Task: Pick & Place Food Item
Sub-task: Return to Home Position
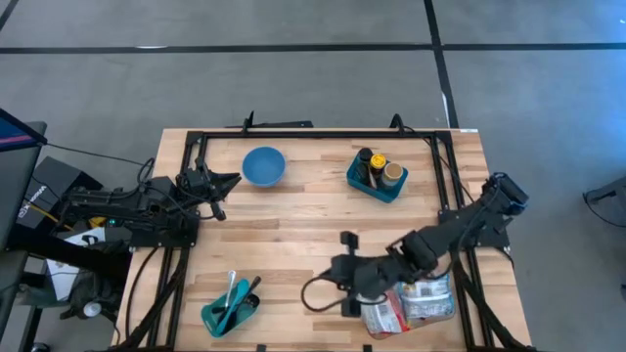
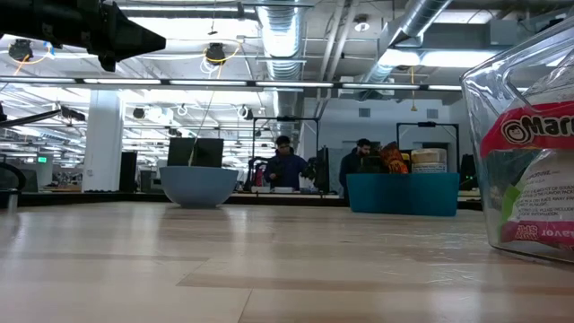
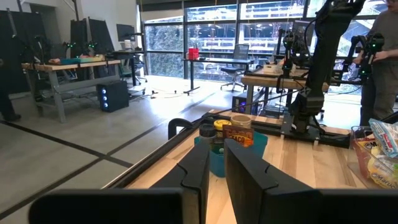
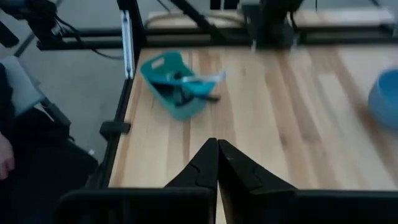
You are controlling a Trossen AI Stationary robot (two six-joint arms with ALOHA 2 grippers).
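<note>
- High view: the noodle pack (image 1: 384, 315) is seen lying inside the transparent bin (image 1: 452, 303), at the near right corner of the counter (image 1: 313, 210). Spoons (image 1: 232, 288) are stood in the green bin (image 1: 210, 318). The sorting looks done, so nothing needs to be carried.
- Low view: the left pincer (image 2: 134, 38) is held high above the counter, well away from the blue bowl (image 2: 198, 187). That is likely so nothing gets bumped.
- Left wrist view: the left pincer is almost closed, with only a thin slit left. Nothing is held.
- Right wrist view: the right pincer (image 4: 217, 144) is pressed fully closed. It is empty and is pointed towards the green bin.
</note>
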